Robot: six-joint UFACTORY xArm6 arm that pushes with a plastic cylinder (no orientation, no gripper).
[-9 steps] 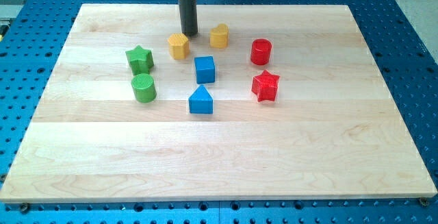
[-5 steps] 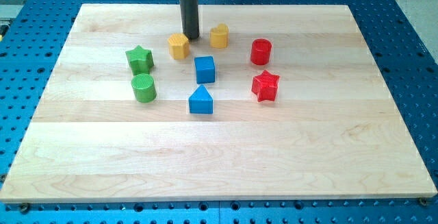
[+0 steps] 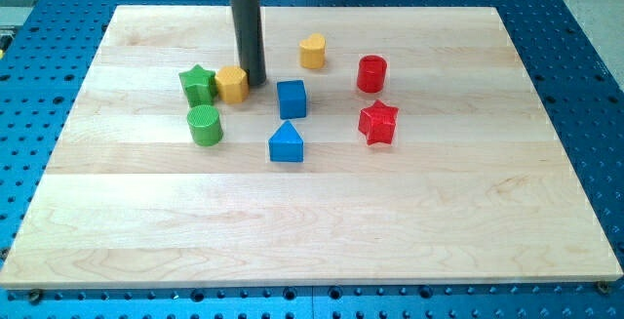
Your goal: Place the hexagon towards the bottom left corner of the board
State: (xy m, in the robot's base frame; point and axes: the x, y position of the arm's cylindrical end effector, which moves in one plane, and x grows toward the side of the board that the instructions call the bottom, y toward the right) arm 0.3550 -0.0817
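Observation:
The yellow hexagon block (image 3: 231, 84) sits on the wooden board (image 3: 312, 221) in the upper left part, touching or almost touching the green star block (image 3: 198, 85) on its left. My tip (image 3: 255, 82) is right against the hexagon's right side. The dark rod rises from there to the view's top.
A green cylinder (image 3: 205, 125) stands just below the star. A blue cube (image 3: 292, 99) and a blue triangle block (image 3: 286, 142) are right of my tip. A second yellow block (image 3: 312, 52), a red cylinder (image 3: 371, 73) and a red star (image 3: 378, 122) lie further right.
My tip moved down and left and pushed the yellow hexagon down-left, up to the green star. The other blocks have not moved.

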